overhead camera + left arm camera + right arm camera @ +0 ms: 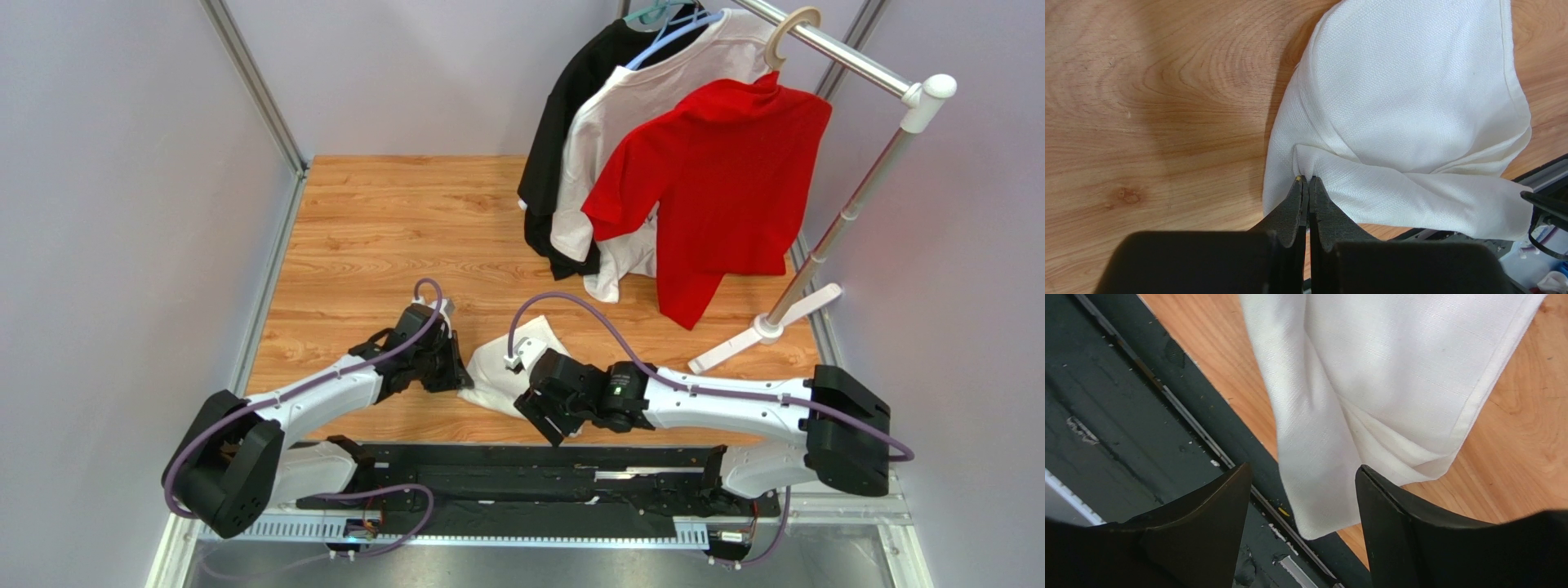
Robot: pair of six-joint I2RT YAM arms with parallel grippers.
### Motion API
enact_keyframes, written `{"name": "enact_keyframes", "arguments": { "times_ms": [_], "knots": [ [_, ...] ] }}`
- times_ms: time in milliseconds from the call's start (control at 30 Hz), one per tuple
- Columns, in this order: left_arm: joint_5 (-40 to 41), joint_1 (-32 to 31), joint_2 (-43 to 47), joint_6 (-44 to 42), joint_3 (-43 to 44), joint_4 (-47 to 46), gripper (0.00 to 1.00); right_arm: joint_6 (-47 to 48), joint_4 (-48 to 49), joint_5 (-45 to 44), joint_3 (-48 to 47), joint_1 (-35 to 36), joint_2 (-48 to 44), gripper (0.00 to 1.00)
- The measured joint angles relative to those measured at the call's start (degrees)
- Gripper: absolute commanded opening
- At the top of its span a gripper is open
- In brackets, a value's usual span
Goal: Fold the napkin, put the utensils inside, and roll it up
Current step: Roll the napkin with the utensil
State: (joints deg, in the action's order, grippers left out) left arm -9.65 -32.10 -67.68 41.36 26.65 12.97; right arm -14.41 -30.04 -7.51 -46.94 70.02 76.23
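The white napkin [497, 368] lies crumpled and partly folded on the wooden table between my two grippers. My left gripper [1308, 179] is shut on a pinch of the napkin [1407, 110] at its left edge. My right gripper [1303, 478] is open, its jaws wide apart over the napkin's [1364, 373] near corner, which hangs over the table's dark front rail. In the top view the left gripper [451, 361] is at the cloth's left side and the right gripper [540, 398] at its near right side. The spoon is out of view.
A clothes rack [846, 208] stands at the back right with a black, a white and a red shirt [718, 172] hanging from it; its white foot [767, 328] rests on the table. The black front rail [1137, 416] runs along the table's near edge.
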Motion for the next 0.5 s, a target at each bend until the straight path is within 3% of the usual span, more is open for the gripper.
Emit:
{"name": "enact_keyframes", "arguments": {
  "times_ms": [133,367,500],
  "knots": [
    [0.0,0.0,-0.1,-0.2,0.1,0.1,0.0,-0.2,0.4,-2.4,0.1,0.2,2.8,0.55],
    [-0.1,0.0,-0.3,-0.4,0.5,0.4,0.0,-0.7,0.4,-2.5,0.5,1.1,5.2,0.21],
    [-0.1,0.0,-0.3,-0.7,1.0,0.7,0.0,-1.5,0.7,-2.5,1.1,1.2,5.1,0.09]
  ]
}}
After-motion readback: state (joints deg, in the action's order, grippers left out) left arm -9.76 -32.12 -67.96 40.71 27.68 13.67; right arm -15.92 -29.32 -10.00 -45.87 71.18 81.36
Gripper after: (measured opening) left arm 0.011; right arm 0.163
